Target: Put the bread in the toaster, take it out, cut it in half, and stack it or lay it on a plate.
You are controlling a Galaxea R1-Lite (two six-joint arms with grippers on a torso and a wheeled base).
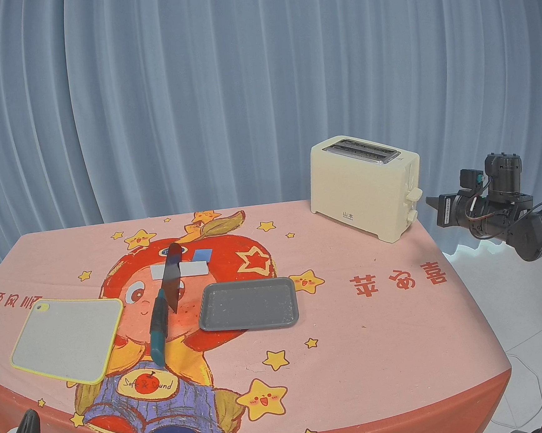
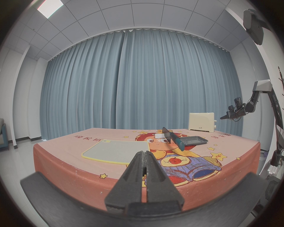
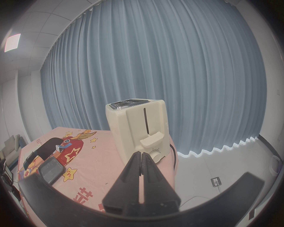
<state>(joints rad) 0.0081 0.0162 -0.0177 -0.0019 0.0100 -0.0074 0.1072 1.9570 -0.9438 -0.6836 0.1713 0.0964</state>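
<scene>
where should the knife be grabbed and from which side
Take the knife by its teal handle, coming from above on the near side and closing across its narrow width. The handle points toward the near edge of the table, while the blade lies over a white block farther back.

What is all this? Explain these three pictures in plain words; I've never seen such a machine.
It is a two-armed robot at a table. One picture looks down from its head; the other two come from cameras on its wrists, each showing that arm's own black hand up close. The left hand sits low before the table's near edge; the right hand points at the cream toaster. Both are shut and hold nothing. On the cloth lie a grey cutting board, a teal-handled knife with its blade across a small white block, and a dark tray.
</scene>
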